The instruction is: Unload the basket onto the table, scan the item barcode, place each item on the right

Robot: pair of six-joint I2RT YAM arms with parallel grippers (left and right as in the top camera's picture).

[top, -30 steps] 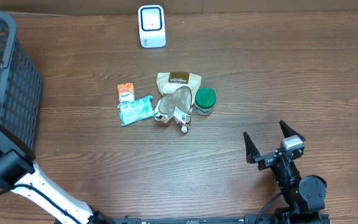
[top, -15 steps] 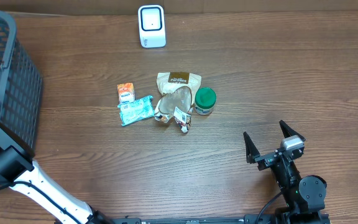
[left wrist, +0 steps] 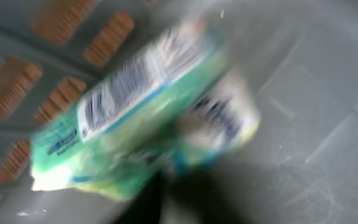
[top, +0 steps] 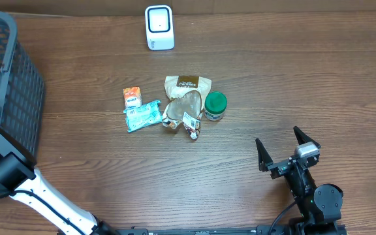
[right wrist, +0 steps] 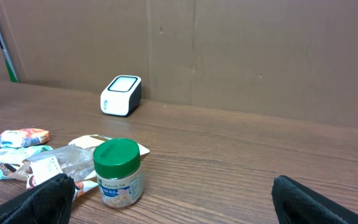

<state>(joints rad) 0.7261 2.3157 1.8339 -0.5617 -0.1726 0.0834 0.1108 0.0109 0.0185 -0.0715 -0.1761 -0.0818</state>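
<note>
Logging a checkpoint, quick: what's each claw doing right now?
Left claw: closed; the view is too blurred to tell if it grips the green packet.
Right claw: open, holding nothing.

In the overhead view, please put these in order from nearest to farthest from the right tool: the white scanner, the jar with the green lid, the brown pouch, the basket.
Measured from the right tool:
1. The jar, at the right end of the pile of items.
2. The brown pouch, on the far side of that pile.
3. The scanner, near the far edge of the table.
4. The basket, at the far left.
</note>
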